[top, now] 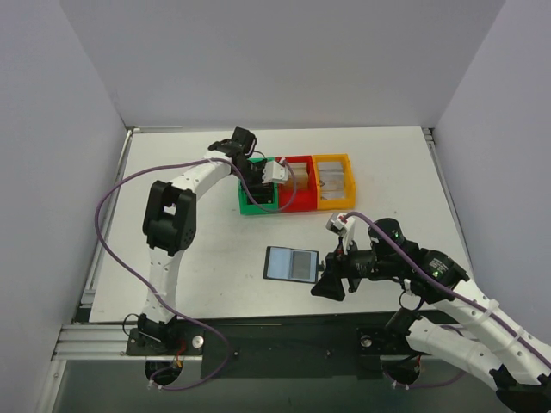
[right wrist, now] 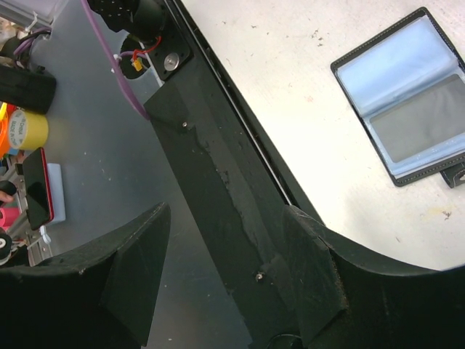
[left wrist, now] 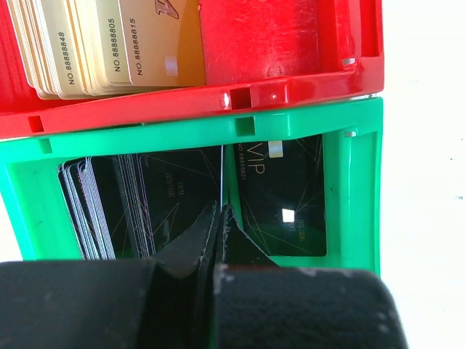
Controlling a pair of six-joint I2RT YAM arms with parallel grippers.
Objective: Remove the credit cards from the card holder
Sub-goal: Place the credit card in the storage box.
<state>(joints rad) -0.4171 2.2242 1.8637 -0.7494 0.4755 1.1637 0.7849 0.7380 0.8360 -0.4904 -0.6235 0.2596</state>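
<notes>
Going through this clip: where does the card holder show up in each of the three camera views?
Top external: the card holder lies open on the table, at the centre, toward the near edge.
Left wrist: not in it; only the green bin and the red bin show.
Right wrist: upper right, open, pockets facing up.
Shared landmark: the white table, visible in all three views.

bare table [top: 189,258] left of card holder [top: 290,264], right hand [top: 326,278] crowding its right edge, bins [top: 297,206] beyond
</notes>
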